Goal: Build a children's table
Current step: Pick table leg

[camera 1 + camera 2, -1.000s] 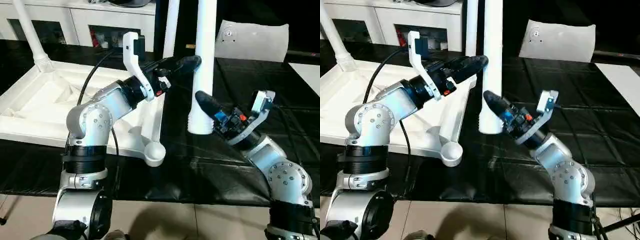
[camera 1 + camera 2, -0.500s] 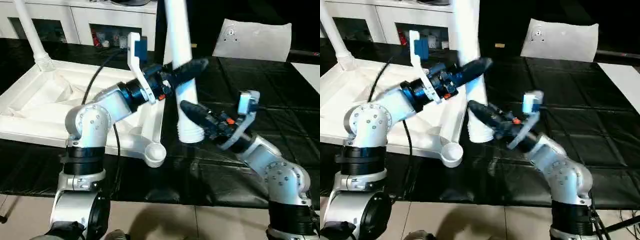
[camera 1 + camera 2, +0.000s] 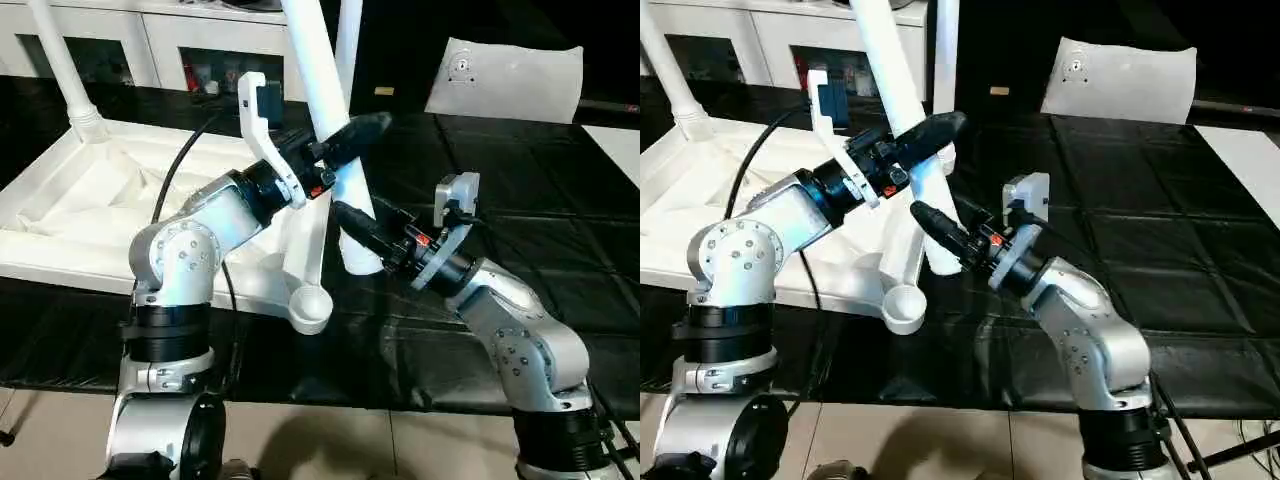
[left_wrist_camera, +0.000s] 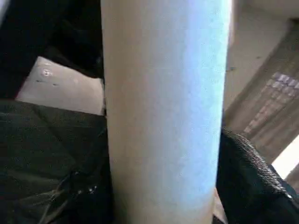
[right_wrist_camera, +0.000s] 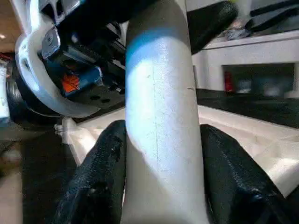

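Two pincers clamped on one tilted leg (image 3: 325,120), right pincer (image 3: 352,222) low, left pincer (image 3: 345,140) higher, leg top cut off

Upper length of the tilted leg (image 3: 318,75) beyond the picture's edge

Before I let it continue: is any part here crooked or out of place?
Yes. The tube leg that both grippers hold leans, its lower end above the black mat, beside the tabletop, not in the near corner socket, which is empty.

both my grippers, left (image 3: 352,135) and right (image 3: 355,222), clasp a tilted white leg (image 3: 332,120) beside the upturned tabletop (image 3: 60,200) on a black table (image 3: 520,180).
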Tool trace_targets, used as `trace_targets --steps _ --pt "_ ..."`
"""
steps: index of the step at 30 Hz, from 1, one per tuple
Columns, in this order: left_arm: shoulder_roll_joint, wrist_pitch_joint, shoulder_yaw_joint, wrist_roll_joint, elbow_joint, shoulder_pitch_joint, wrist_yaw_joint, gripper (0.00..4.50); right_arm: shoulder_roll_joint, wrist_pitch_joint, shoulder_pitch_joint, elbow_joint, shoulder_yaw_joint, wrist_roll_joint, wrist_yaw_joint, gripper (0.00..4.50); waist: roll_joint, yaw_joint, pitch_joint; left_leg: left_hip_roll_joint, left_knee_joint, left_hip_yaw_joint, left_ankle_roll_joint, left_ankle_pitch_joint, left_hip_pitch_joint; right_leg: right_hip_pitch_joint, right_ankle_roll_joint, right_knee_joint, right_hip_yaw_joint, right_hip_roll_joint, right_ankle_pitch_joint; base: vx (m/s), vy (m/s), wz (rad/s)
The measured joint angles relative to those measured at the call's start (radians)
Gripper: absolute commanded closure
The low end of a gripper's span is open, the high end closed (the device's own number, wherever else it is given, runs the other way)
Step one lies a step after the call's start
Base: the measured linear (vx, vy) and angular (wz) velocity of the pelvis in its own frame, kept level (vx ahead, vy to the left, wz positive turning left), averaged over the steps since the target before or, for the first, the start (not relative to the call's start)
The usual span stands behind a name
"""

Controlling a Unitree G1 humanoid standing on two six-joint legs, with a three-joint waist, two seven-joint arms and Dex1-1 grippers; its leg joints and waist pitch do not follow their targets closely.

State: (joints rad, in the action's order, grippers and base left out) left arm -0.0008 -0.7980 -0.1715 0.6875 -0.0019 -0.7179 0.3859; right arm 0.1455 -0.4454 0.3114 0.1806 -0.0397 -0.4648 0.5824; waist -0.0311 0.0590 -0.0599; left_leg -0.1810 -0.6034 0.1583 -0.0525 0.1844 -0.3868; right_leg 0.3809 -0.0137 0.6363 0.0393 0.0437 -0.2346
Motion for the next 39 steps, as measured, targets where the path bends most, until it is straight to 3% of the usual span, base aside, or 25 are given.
trace_targets --steps 7,18,30,33,39 --pt "-0.064 0.05 0.024 -0.103 -0.036 0.004 -0.186 2.36 -0.019 0.141 -0.006 -0.04 -0.057 0.149 -0.081 2.59 0.0 -0.004 0.0 0.0 0.0 0.0 0.0 0.0 0.0 0.0 0.002 0.0 0.0 0.0 0.002 0.0 0.0 0.0" --pt "-0.109 0.073 0.026 -0.113 -0.071 0.023 -0.252 2.59 -0.027 0.254 -0.008 -0.082 -0.08 0.223 -0.106 2.59 -0.001 -0.005 0.0 0.0 0.0 0.0 0.0 0.0 0.0 0.0 0.002 -0.001 0.0 0.0 0.004 0.0 0.0 0.0" --pt "-0.094 0.08 0.02 -0.111 -0.059 0.041 -0.24 2.6 -0.035 0.281 -0.006 -0.12 -0.099 0.241 -0.115 2.59 -0.001 -0.007 -0.001 0.0 0.0 0.0 0.0 0.0 0.0 0.0 0.002 0.0 0.0 0.0 0.004 0.0 0.0 0.0" --pt "-0.08 0.086 0.018 -0.112 -0.039 0.041 -0.232 2.6 -0.043 0.261 -0.003 -0.126 -0.098 0.236 -0.118 1.89 -0.001 -0.007 0.0 0.0 -0.001 0.0 0.0 -0.001 0.0 0.0 0.002 0.0 0.0 0.0 0.004 0.0 0.0 0.0" --pt "0.009 0.123 0.031 -0.137 0.051 0.033 -0.149 2.61 -0.054 0.194 0.008 -0.147 -0.082 0.178 -0.113 1.42 -0.002 -0.008 -0.001 0.0 0.0 0.0 0.001 -0.001 0.0 0.0 0.003 0.0 0.0 0.0 0.005 0.0 0.0 0.0"
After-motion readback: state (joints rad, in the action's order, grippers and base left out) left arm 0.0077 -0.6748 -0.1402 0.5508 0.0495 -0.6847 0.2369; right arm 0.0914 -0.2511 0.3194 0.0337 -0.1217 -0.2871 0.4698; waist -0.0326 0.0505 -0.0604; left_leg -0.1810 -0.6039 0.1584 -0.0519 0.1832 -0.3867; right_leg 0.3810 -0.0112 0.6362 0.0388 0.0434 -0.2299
